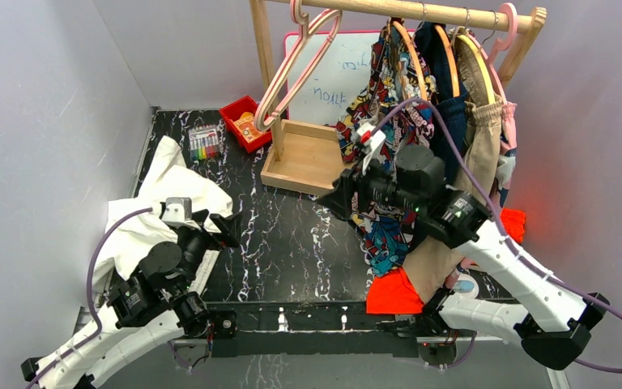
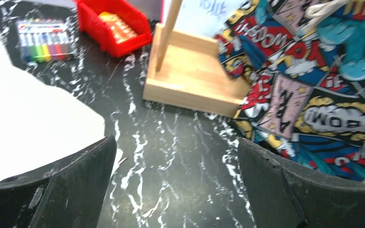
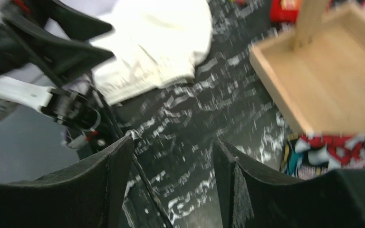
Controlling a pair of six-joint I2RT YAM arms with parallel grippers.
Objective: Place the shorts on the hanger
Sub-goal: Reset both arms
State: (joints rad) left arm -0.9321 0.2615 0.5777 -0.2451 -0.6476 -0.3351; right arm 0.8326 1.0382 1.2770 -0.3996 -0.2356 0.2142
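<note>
The left gripper (image 1: 220, 227) hovers over the table (image 1: 291, 235) beside the white cloth (image 1: 166, 190), its fingers spread wide and empty. Farther in, the right gripper (image 1: 338, 197) is also spread with nothing between its fingers. The shorts (image 1: 389, 113) hang just beyond its right finger, below the hanger (image 1: 409, 44) on the wooden rail (image 1: 421, 12).

white cloth (image 1: 170, 198), markers (image 1: 203, 143) and red bin (image 1: 247, 121) sit on black table (image 1: 291, 235).

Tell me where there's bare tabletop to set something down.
Bare: the middle of the black table, between the white cloth on the left, the wooden rack base behind and the shorts on the right. Crowded: under the hanging clothes at right, and far left by the markers and red bin.
</note>
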